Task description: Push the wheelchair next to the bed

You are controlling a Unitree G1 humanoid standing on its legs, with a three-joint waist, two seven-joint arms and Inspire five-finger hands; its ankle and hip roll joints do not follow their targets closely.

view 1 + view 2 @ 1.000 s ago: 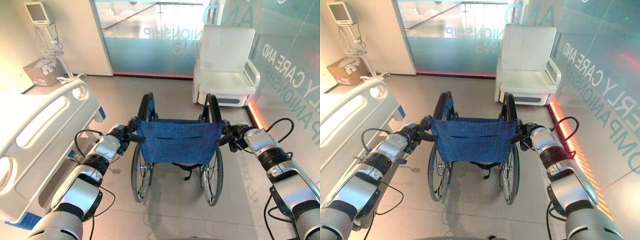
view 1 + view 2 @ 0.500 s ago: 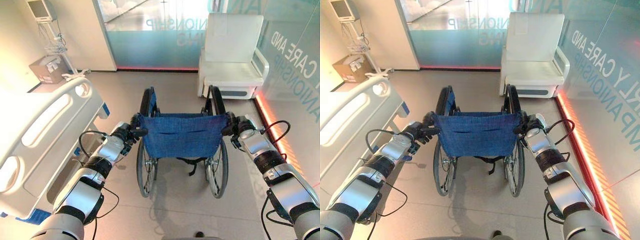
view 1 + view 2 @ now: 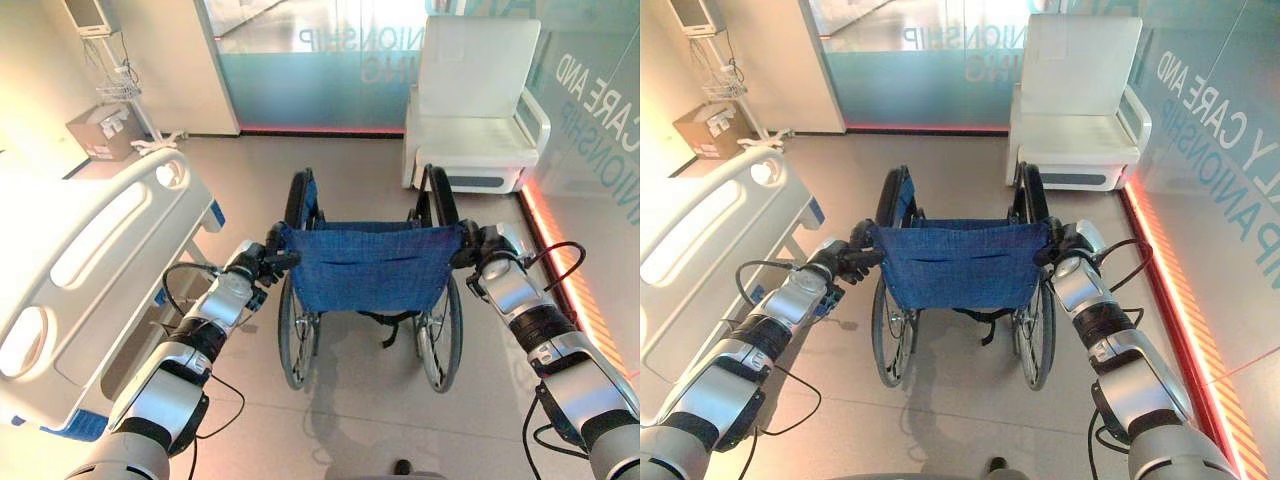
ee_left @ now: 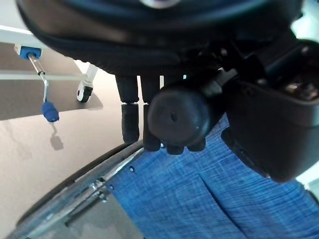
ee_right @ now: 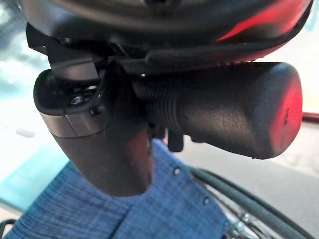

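The blue fabric-backed wheelchair [image 3: 370,275] with black wheels stands on the grey floor [image 3: 350,420], beside the foot end of the white plastic-railed hospital bed [image 3: 90,260]. The left hand [image 3: 262,262] is closing round its left push grip [image 4: 177,115]; the right hand [image 3: 480,245] grasps the right push grip [image 5: 234,117].

white armchair [image 3: 478,110] | cardboard box [image 3: 100,132] | monitor stand [image 3: 115,75]
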